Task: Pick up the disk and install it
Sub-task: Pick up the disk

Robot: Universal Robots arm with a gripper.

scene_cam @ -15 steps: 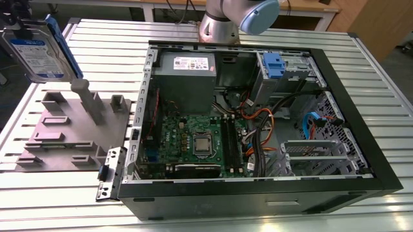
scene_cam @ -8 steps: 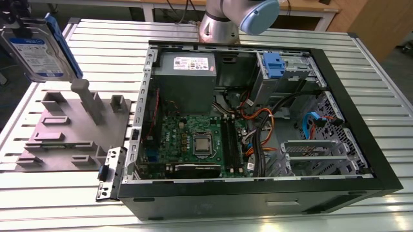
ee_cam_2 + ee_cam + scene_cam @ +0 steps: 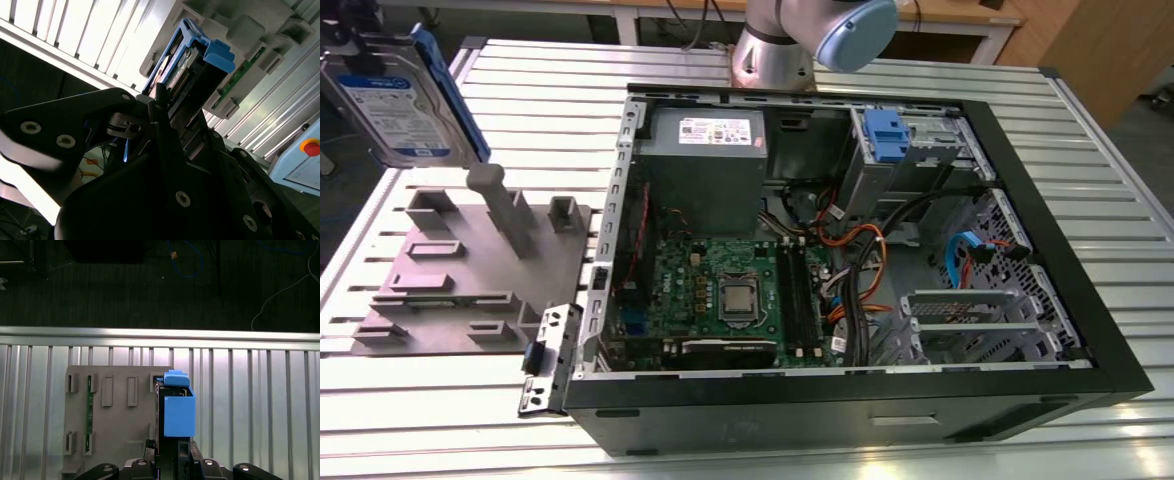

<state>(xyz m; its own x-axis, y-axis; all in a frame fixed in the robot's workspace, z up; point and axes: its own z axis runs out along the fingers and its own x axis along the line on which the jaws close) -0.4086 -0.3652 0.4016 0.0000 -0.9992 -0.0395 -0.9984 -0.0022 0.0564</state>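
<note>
At the exterior view's far left, the disk [image 3: 403, 95] hangs in the air, clear of the worktop [image 3: 440, 420] and raised above the grey slotted holder [image 3: 454, 290]. It stands on edge, label face showing and a blue rail down its side.

In the first wrist view the gripper [image 3: 172, 455] is clamped on one end of the disk, its dark fingers closed tight on it.

I judge the disk stiff, dense for its size and smooth on its metal faces. A grip that presses flat on those faces, clear of the plastic rails and the connector end, should stop it slipping or twisting. It will not take knocks well.

Well apart, to the exterior view's right, the open computer case [image 3: 854, 400] lies on the worktop, with a blue clip [image 3: 886, 135] at its far side.
</note>
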